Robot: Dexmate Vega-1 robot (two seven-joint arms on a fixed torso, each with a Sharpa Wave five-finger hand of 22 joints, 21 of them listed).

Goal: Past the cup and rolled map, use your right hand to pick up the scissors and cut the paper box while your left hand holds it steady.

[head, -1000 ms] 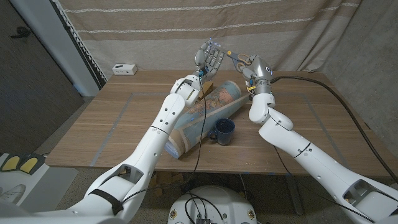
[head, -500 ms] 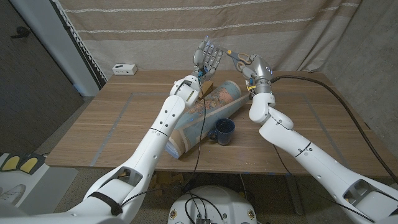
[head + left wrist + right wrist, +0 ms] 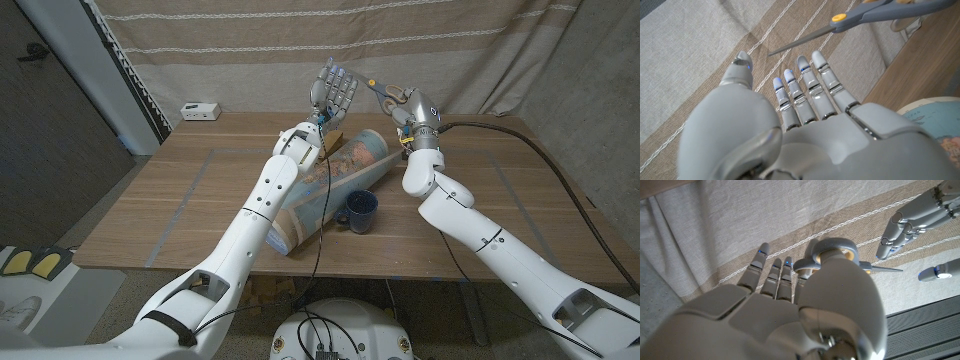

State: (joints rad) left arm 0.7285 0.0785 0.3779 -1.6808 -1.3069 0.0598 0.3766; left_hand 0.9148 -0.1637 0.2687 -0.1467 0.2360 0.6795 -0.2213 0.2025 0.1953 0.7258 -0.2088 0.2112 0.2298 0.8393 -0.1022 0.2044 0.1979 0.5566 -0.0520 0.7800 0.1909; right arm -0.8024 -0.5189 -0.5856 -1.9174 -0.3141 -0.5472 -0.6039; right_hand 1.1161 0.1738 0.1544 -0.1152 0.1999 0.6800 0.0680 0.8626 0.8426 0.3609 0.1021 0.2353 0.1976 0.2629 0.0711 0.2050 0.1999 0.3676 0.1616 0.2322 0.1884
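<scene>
My right hand (image 3: 418, 112) is raised above the table's far side and grips grey-handled scissors (image 3: 385, 95), blades pointing toward my left hand (image 3: 335, 94). That left hand is also in the air, fingers straight and apart, holding nothing. A brown paper box (image 3: 332, 147) peeks out behind the left wrist, mostly hidden. The rolled map (image 3: 330, 190) lies diagonally on the table, with the dark blue cup (image 3: 361, 210) beside it. The left wrist view has the scissors (image 3: 875, 12) crossing above my left hand (image 3: 805, 130). In the right wrist view a scissor handle loop (image 3: 832, 251) sits in my right hand (image 3: 790, 310).
A small white device (image 3: 200, 110) lies at the wooden table's (image 3: 180, 200) back left corner. A striped curtain (image 3: 260, 50) hangs close behind the table. My left forearm lies over the map.
The right hand with the scissors has drifted slightly to the right. The left hand has shifted a little.
</scene>
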